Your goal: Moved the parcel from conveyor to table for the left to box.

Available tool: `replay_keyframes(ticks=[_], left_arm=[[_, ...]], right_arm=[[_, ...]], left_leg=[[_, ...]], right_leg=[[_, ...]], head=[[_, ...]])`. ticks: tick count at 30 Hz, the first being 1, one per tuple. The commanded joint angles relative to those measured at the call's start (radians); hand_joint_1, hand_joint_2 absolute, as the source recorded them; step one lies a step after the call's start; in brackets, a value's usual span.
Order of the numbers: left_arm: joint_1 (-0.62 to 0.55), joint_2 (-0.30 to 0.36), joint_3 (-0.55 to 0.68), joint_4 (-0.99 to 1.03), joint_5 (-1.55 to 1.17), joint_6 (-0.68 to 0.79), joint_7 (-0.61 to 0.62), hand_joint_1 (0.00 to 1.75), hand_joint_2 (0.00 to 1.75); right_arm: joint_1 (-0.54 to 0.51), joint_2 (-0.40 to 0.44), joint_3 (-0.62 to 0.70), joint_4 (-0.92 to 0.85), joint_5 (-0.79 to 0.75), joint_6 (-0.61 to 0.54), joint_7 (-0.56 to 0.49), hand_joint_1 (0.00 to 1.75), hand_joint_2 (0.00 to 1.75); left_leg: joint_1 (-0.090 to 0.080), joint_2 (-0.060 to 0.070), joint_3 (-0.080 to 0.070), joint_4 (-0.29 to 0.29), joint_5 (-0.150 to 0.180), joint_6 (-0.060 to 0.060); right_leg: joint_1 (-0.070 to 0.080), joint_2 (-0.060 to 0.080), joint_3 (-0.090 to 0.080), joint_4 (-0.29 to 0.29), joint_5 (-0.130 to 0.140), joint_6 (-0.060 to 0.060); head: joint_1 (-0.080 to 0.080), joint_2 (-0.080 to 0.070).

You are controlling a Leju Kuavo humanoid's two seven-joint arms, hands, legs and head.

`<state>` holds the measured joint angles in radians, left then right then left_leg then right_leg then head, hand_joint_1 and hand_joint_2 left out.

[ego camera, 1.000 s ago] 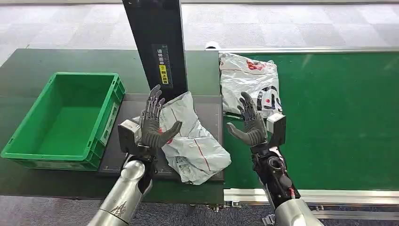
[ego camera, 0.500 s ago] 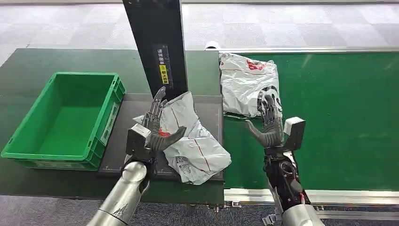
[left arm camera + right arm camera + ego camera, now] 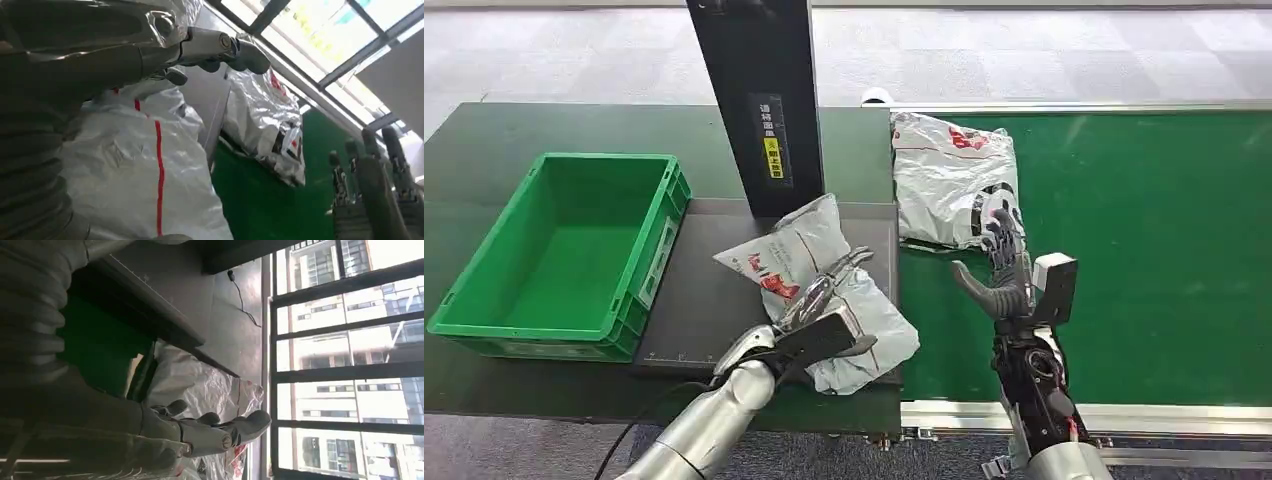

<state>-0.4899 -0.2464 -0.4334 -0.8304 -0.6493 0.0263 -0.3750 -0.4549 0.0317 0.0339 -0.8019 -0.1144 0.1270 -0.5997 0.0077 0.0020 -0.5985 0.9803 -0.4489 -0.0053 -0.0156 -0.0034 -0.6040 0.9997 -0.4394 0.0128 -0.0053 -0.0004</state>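
Head view: on the dark green tabletop (image 3: pixel 484 140) lies a crumpled white plastic parcel (image 3: pixel 844 300), my left hand (image 3: pixel 819 320) coming down onto it, tilted on its side, fingers loosely spread, gripping nothing. Right hand (image 3: pixel 1007 275) hovers open above the green conveyor belt (image 3: pixel 1144 250). Left wrist view: the parcel (image 3: pixel 145 170) lies beneath my hand

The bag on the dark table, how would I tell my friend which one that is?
Find the green bin, then the dark mat right beside it. The crinkly silver bag with red stripes lies on that mat, with the left hand over it. The other bag lies on the green belt instead.
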Motion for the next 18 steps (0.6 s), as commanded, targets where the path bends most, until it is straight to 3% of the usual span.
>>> replay_keyframes(ticks=[1, 8, 9, 10, 12, 13, 18], left_arm=[[-0.137, -0.009, -0.086, 0.315, -0.039, -0.055, 0.054, 0.00, 1.75], [-0.135, -0.017, -0.096, 0.367, -0.061, -0.100, 0.080, 0.00, 1.75], [-0.133, -0.017, -0.094, 0.366, -0.060, -0.099, 0.080, 0.37, 1.75], [-0.132, -0.017, -0.092, 0.365, -0.059, -0.099, 0.080, 1.27, 1.75], [-0.123, -0.016, -0.077, 0.355, -0.050, -0.094, 0.081, 1.62, 1.75], [-0.120, -0.016, -0.072, 0.353, -0.046, -0.092, 0.081, 1.73, 1.75], [-0.113, -0.016, -0.067, 0.343, -0.043, -0.088, 0.082, 1.73, 1.75]], right_arm=[[-0.061, 0.009, -0.033, 0.080, 0.014, 0.020, 0.012, 0.00, 1.75], [-0.067, 0.004, -0.021, 0.094, 0.022, 0.026, 0.010, 0.00, 1.75], [-0.063, 0.004, -0.022, 0.090, 0.021, 0.025, 0.010, 0.00, 1.75], [-0.061, 0.003, -0.021, 0.087, 0.021, 0.025, 0.011, 0.00, 1.75], [-0.056, 0.004, -0.019, 0.077, 0.020, 0.025, 0.018, 0.00, 1.75], [-0.055, 0.004, -0.019, 0.076, 0.019, 0.024, 0.019, 0.00, 1.75], [-0.056, 0.006, -0.018, 0.074, 0.020, 0.023, 0.022, 0.00, 1.75]], left_leg=[[0.000, 0.000, 0.002, 0.000, 0.000, 0.000], [0.001, 0.001, 0.005, -0.001, -0.001, 0.000], [0.000, 0.001, 0.004, -0.001, -0.001, 0.000], [0.000, 0.001, 0.004, -0.001, -0.001, 0.000], [0.000, 0.001, 0.006, -0.002, -0.001, 0.000], [0.000, 0.001, 0.005, -0.002, -0.001, 0.000], [0.000, 0.001, 0.007, -0.002, -0.001, 0.000]], right_leg=[[0.000, 0.000, 0.002, 0.000, 0.000, -0.001], [0.001, 0.001, 0.005, -0.002, 0.000, -0.001], [0.001, 0.001, 0.005, -0.002, 0.000, -0.001], [0.000, 0.001, 0.004, -0.001, 0.000, -0.001], [0.001, 0.001, 0.007, -0.002, -0.001, -0.001], [0.000, 0.001, 0.006, -0.002, 0.000, -0.001], [0.000, 0.001, 0.007, -0.002, 0.000, -0.001]], head=[[0.000, 0.000], [0.000, 0.000], [0.000, 0.000], [0.000, 0.000], [0.000, 0.000], [0.000, 0.000], [0.000, 0.000]])
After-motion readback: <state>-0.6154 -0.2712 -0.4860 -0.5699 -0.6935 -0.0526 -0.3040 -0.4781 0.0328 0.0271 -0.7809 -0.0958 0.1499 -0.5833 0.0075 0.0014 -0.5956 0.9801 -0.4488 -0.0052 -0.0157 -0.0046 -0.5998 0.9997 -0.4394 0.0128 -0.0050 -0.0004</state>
